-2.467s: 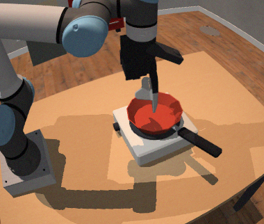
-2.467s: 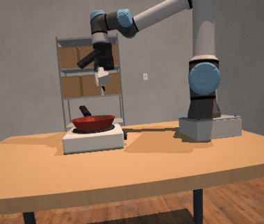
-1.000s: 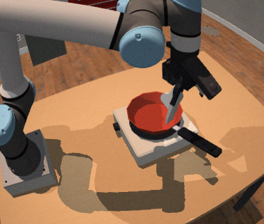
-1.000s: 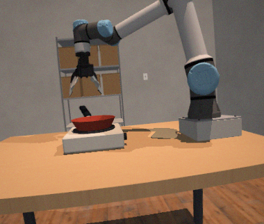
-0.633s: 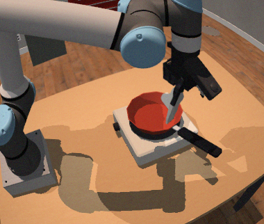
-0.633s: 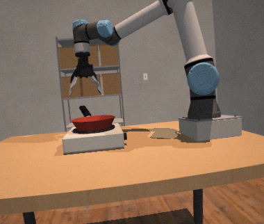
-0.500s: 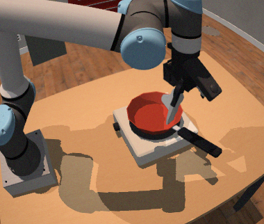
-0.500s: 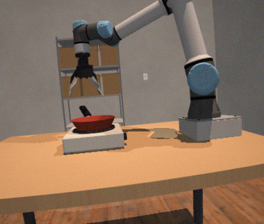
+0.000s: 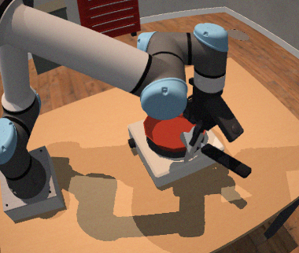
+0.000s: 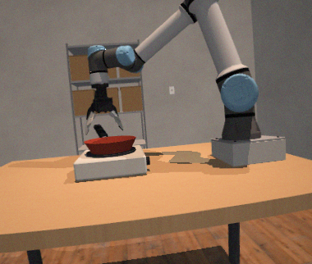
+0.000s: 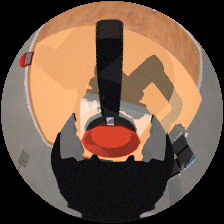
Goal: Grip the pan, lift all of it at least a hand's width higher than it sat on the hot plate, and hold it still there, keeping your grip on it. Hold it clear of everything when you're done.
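Beneath the arm, the pan is half hidden.

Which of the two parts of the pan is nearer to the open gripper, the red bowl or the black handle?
The black handle: the gripper hangs open where it joins the red bowl.

Bright even light; hard-edged arm shadows on table; wrist view fisheye-warped, soft, black-rimmed.
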You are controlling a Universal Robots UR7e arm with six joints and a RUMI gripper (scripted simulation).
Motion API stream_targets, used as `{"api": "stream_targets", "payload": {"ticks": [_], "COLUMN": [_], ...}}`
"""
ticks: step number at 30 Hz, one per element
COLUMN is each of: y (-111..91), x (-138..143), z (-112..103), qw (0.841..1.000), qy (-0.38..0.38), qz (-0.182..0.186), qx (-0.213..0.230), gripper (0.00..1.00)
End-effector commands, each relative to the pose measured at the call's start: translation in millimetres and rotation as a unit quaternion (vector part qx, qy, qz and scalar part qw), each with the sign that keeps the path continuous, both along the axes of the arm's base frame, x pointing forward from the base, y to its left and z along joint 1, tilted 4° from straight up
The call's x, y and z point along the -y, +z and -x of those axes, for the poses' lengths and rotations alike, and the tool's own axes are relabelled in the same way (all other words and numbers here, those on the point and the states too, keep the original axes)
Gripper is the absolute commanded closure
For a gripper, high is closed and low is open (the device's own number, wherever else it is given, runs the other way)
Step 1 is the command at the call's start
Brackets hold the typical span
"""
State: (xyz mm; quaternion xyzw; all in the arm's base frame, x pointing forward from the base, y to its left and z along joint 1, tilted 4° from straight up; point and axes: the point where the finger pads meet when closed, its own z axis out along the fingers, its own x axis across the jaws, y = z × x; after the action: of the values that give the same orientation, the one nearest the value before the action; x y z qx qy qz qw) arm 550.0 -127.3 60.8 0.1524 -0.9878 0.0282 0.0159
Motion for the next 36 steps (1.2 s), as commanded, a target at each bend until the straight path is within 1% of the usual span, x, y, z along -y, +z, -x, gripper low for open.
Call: {"api": "stream_targets", "payload": {"ticks": [1, 11, 12, 36], "y": [-10.7, -8.1, -8.1, -8.2], "x": [3.8, 4.0, 3.9, 3.9], "z": [-6.6, -9.1, -9.0, -8.8], "qw": [1.000, 1.000, 1.000, 1.000], "qy": [0.001, 0.001, 0.001, 0.001], "qz": [0.004, 0.005, 0.005, 0.005], "qx": [0.008, 0.011, 0.011, 0.011], "gripper": [0.00, 0.00, 1.00, 1.00]}}
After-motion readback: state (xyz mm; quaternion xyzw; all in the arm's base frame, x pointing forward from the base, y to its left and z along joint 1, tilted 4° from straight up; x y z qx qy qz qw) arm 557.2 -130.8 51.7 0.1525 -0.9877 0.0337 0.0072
